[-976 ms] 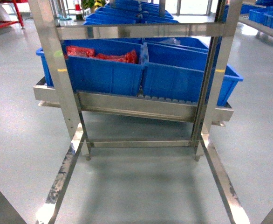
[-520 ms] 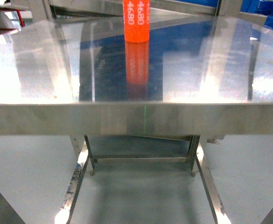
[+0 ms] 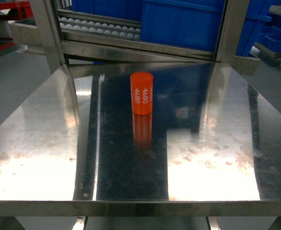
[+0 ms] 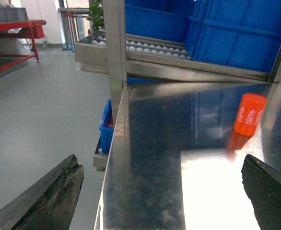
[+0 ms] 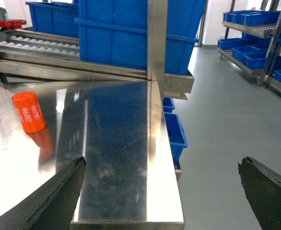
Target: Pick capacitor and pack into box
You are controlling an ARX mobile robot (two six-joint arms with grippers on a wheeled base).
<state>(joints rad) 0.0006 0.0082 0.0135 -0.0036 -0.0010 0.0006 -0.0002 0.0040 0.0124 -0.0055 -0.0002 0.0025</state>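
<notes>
We see the capacitor (image 3: 142, 93), an orange cylinder marked "4680" in white, standing upright on the steel surface (image 3: 217, 143), a little behind the middle, with its reflection stretching toward the front edge. Nothing touches it. In the left wrist view the capacitor (image 4: 249, 114) sits toward the far right of the surface (image 4: 150, 167); in the right wrist view the capacitor (image 5: 29, 112) sits near the left edge of the surface (image 5: 116, 143).

The box is not in any of our views.

Behind the capacitor, past the back edge of the surface, a steel rack holds a roller track (image 3: 99, 29) and blue bins (image 3: 181, 24). More blue bins (image 5: 248, 50) stand on shelves across the grey floor (image 5: 227, 120).

The left gripper (image 4: 159, 189) shows its two dark tips far apart at the bottom corners of its view, so its jaws are wide and hold nothing. The right gripper (image 5: 162, 194) looks the same: jaws wide and nothing between them.
</notes>
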